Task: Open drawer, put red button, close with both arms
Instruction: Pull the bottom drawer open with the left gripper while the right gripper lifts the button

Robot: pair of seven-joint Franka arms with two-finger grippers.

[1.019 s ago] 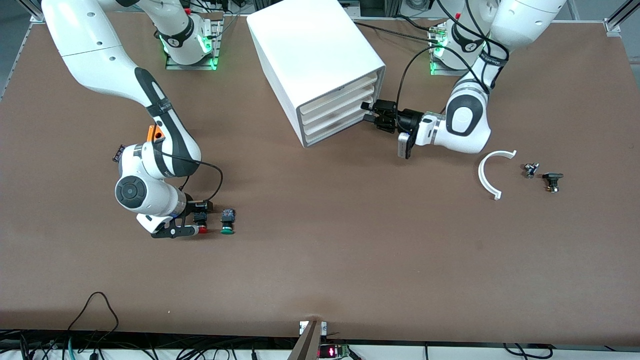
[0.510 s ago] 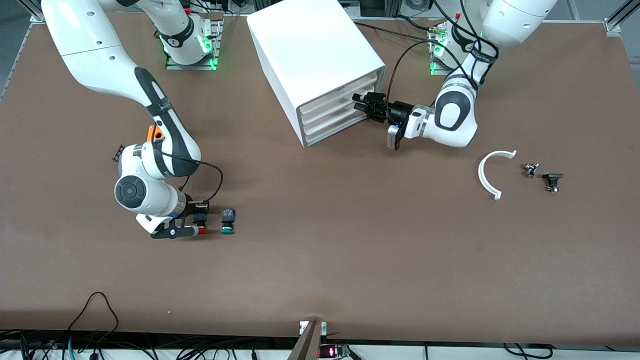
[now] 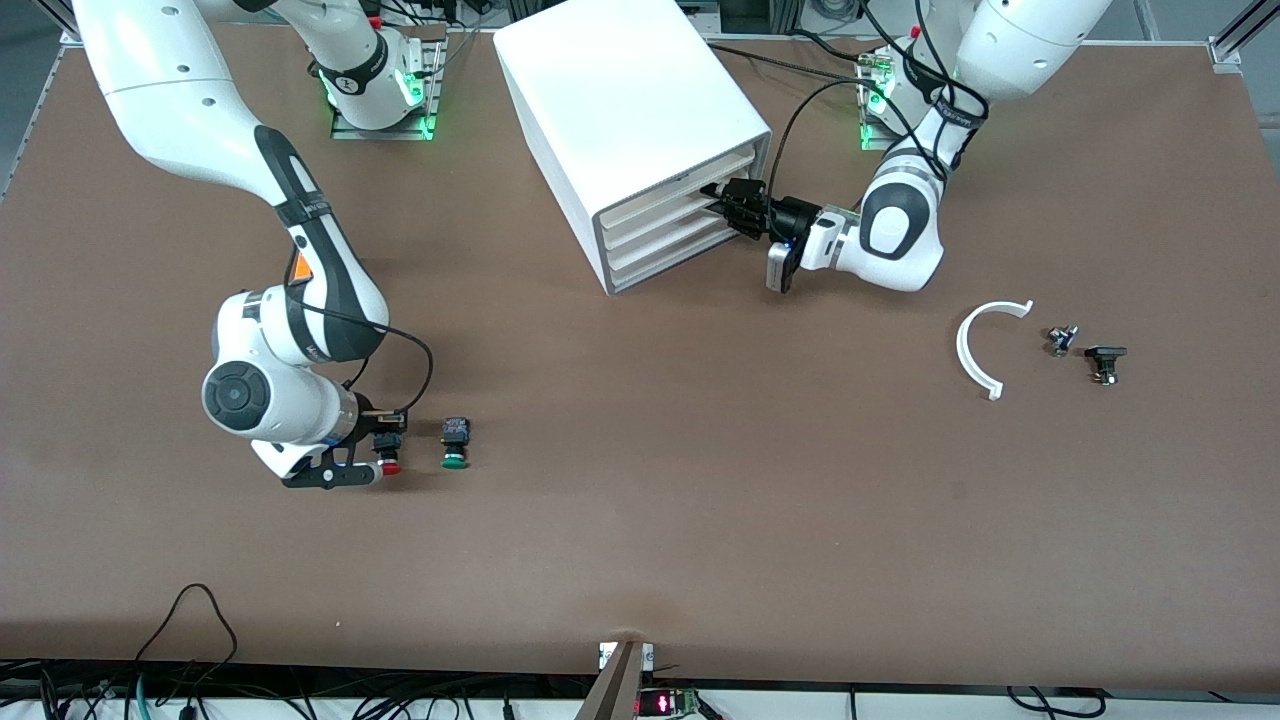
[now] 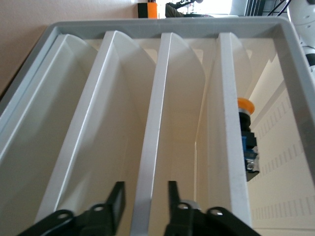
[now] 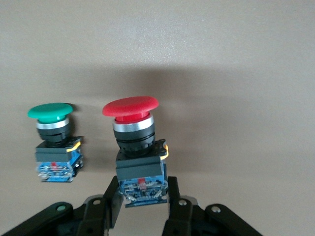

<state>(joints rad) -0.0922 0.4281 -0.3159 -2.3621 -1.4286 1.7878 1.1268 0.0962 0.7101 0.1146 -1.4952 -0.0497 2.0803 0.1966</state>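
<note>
Brown table (image 3: 700,480) | right gripper (image 5: 142,199) fingers clamp red button (image 5: 134,142) (round cap, black body) | left gripper (image 4: 142,201) fingers straddle drawer (image 4: 155,137) edge

This is a robotics lab. Two large white jointed robot arms with black bands, one (image 3: 290,230) and the other (image 3: 905,225), stand bolted on metal base plates with green status lights (image 3: 415,95) at the edge of a wide brown matte table (image 3: 700,480). Black cables (image 3: 190,625) trail along the table's edge nearest the front camera, beside a small electronic unit with a red lit display (image 3: 665,703). Aluminium frame struts (image 3: 1235,35) show at a table corner. Loose test parts lie about: a big white boxy plastic drawer cabinet (image 3: 630,110), a white curved plastic arc (image 3: 980,350), and industrial push buttons, among them a green-capped button with a black body (image 3: 456,442).
</note>
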